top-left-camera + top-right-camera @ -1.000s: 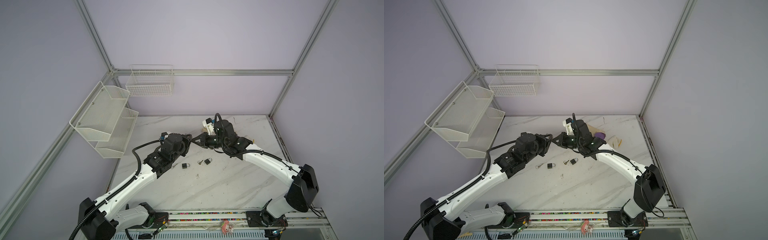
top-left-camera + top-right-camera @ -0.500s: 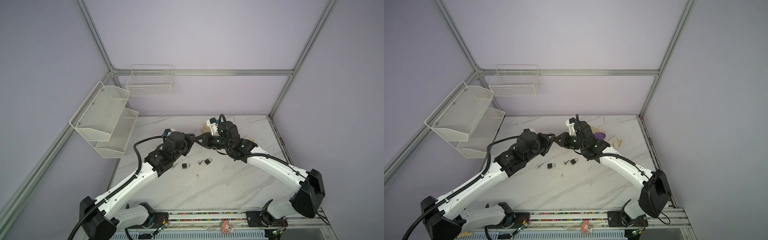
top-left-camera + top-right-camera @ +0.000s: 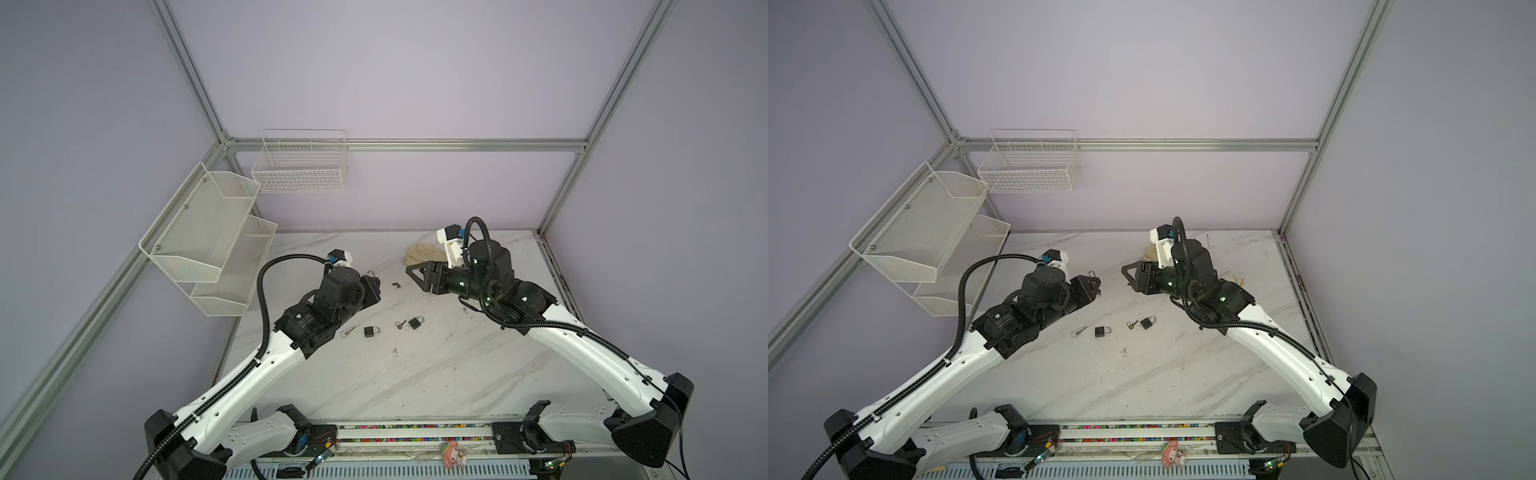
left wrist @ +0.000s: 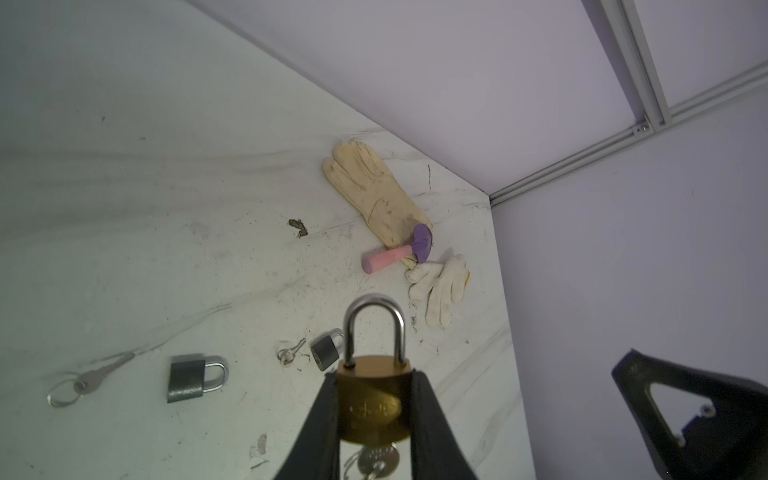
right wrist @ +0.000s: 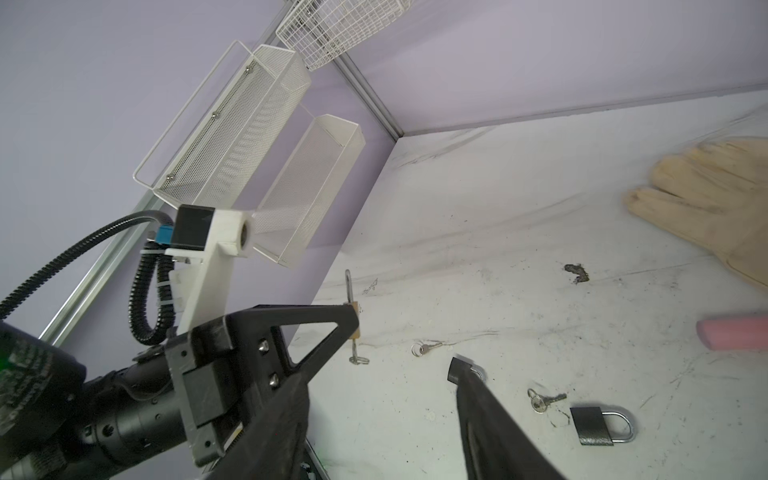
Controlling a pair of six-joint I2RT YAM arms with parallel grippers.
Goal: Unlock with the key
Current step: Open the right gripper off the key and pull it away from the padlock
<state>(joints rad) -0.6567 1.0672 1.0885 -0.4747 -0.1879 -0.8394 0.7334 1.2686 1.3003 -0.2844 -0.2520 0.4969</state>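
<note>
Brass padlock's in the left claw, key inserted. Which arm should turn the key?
Probably right: the right claw is open, empty and facing the brass padlock, while the left claw is shut on it, with the key in its base.

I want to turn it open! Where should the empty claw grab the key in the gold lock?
Pinch the key by its flat round head, the only part poking out under the padlock. Come at the bottom end, opposite the shackle: the left gripper covers both sides of the body, and the head's flat faces suit the right gripper.
</note>
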